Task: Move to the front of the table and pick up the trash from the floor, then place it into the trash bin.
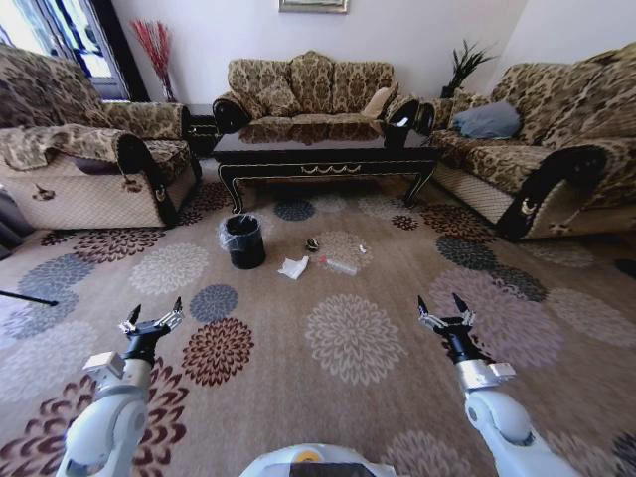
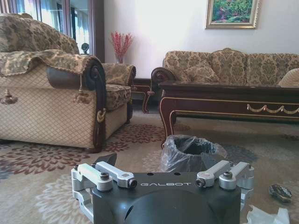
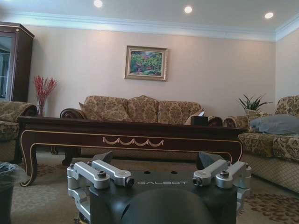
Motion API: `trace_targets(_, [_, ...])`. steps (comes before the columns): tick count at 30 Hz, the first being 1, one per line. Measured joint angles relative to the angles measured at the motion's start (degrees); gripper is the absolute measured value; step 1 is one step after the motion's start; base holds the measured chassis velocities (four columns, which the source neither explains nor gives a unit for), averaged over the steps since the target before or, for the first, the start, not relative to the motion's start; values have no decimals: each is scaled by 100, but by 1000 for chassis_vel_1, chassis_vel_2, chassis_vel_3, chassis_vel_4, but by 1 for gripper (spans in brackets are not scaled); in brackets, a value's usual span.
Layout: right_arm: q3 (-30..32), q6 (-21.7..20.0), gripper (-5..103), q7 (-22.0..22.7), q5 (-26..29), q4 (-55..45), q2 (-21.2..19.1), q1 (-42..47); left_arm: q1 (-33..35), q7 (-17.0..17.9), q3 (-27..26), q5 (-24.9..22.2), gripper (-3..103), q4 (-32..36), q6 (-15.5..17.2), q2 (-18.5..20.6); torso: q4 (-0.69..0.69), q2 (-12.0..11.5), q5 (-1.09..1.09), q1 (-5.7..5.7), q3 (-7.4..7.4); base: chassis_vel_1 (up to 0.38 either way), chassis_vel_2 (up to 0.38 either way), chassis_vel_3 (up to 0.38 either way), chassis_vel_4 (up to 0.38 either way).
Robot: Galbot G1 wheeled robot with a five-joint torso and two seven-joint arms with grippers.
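- Left gripper [image 1: 152, 316] held low over the patterned carpet [image 1: 348, 397], fingers spread wide, nothing between them.
- Right gripper [image 1: 444, 310] level with it on the other side, fingers likewise splayed open and empty.
- Trash bin [image 1: 244, 241] well ahead of the left fingertips, slightly toward the right gripper's side; round, black, with a thin plastic liner puffed up around the rim; in the left wrist view, bin [image 2: 189, 153] straight beyond the open fingers.
- Crumpled white tissue [image 1: 293, 266] on the carpet just beside the bin, ahead of the gap between the two grippers.
- Small dark round object [image 1: 312, 243] a little farther out than the tissue, near it but apart.
- Clear plastic bottle [image 1: 342, 264] lying on its side near the tissue, on the side closer to the right fingers; cap end hard to make out.
- Table [image 1: 328, 151] beyond all the litter, long and dark with gold trim and curved legs; far past both sets of fingertips.
- Sofa [image 1: 310, 91] behind the table, armchairs flanking left and right.
- All four bits of trash on the floor, well out of reach of either open gripper.
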State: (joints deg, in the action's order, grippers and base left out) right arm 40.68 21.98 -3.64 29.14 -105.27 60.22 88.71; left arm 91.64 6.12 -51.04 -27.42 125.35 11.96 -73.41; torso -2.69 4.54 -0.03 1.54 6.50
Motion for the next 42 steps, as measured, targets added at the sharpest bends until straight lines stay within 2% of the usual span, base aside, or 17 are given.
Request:
trace_targets(8, [-40, 30, 100, -12, -7, -50, 28, 12, 58, -3, -9, 35, 100, 5, -24, -9, 2, 1, 6, 1, 1, -311, 307, 292, -320])
trace_targets(12, [-56, 44, 100, -12, -35, -56, 53, 18, 83, -4, -21, 53, 100, 4, -41, -14, 1, 3, 0, -1, 0, -200, 203, 207, -183])
trace_targets(18, [-73, 55, 100, -12, -39, -56, 55, 19, 91, -24, -32, 76, 100, 11, -60, -14, 0, 5, 3, -2, 0, -202, 211, 208, -212])
trace_targets(31, [-131, 94, 100, -14, -33, -21, 61, -17, 68, -32, -14, 117, 100, -44, -70, -41, 1, 5, 5, 1, 4, -354, 351, 361, -359])
trace_targets(34, [-155, 138, 100, -14, -22, -24, 83, -25, 71, -37, 2, 139, 100, -44, -71, -56, -1, 5, -3, 0, 2, -356, 349, 341, -365])
trace_targets(36, [-157, 156, 100, -14, -40, -24, 100, -34, 74, -39, 12, 157, 100, -44, -73, -69, 3, 4, 9, 2, 4, -297, 306, 264, -273])
trace_targets(38, [-155, 178, 100, -5, -49, -25, 107, -39, 71, -43, 18, 164, 100, -46, -74, -76, 0, 4, -1, 3, 5, -215, 233, 234, -171])
trace_targets(40, [-154, 181, 100, -4, -49, -25, 107, -40, 71, -43, 18, 165, 100, -47, -74, -76, 0, 4, -2, 3, 5, -192, 200, 166, -139])
trace_targets(42, [-150, 204, 100, -3, -49, -24, 107, -45, 70, -43, 18, 168, 100, -52, -75, -74, 1, 4, 7, 4, 5, -31, 57, 26, -57])
